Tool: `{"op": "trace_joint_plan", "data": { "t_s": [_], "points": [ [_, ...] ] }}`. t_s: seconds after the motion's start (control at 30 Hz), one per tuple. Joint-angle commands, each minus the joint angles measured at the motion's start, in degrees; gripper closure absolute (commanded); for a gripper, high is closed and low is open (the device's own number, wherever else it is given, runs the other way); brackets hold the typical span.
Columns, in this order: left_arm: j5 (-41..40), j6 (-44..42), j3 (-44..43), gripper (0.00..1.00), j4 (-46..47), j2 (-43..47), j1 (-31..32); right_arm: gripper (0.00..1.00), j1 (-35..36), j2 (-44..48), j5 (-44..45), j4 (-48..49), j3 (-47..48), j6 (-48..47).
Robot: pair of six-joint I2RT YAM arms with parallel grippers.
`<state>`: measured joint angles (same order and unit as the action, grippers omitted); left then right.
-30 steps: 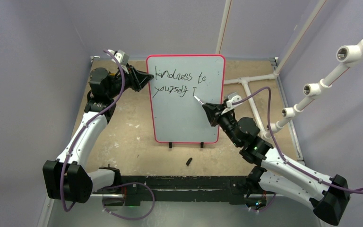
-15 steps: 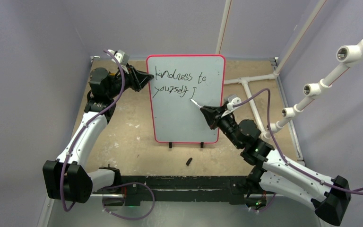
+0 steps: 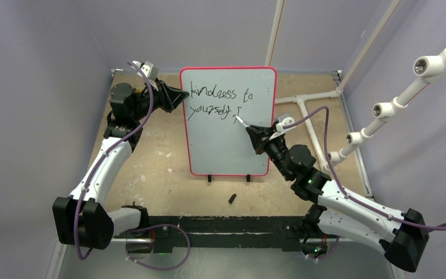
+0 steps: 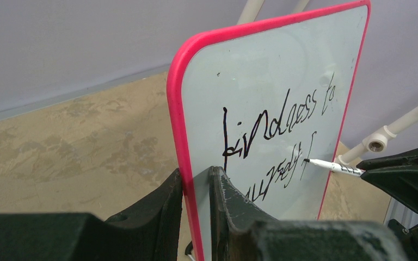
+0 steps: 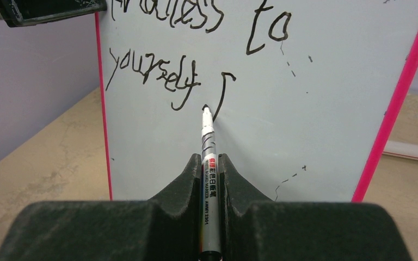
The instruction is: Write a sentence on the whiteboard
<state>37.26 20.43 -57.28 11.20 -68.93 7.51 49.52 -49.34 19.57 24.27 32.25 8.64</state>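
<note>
The whiteboard stands upright with a red-pink rim and small black feet. The sentence in black script reads "kindness to yourself" plus one started stroke. My left gripper is shut on the board's left rim. My right gripper is shut on a white marker. The marker's black tip touches the board beside the foot of the started stroke, right of "yourself". The marker also shows in the left wrist view.
A small black marker cap lies on the tan table in front of the board. White pipe frames stand at the right and back. Purple walls close in the left and back sides.
My right gripper dipped down-left with the marker half a second ago, then came back up to the foot of the started stroke. The left gripper has not moved.
</note>
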Motion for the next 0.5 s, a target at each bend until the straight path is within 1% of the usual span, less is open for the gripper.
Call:
{"op": "trace_joint_plan", "data": {
  "t_s": [0.0,0.2,0.47],
  "points": [
    [0.9,-0.8,0.8,1.0,-0.8,-0.5,0.1,1.0,-0.1,1.8,6.1,-0.2,2.1,-0.2],
    [0.8,-0.8,0.8,1.0,-0.8,-0.6,0.1,1.0,-0.1,3.5,7.6,-1.4,1.8,0.0],
    [0.9,-0.8,0.8,1.0,-0.8,-0.7,0.1,1.0,-0.1,5.2,4.7,1.0,0.7,-0.8]
  ]
}}
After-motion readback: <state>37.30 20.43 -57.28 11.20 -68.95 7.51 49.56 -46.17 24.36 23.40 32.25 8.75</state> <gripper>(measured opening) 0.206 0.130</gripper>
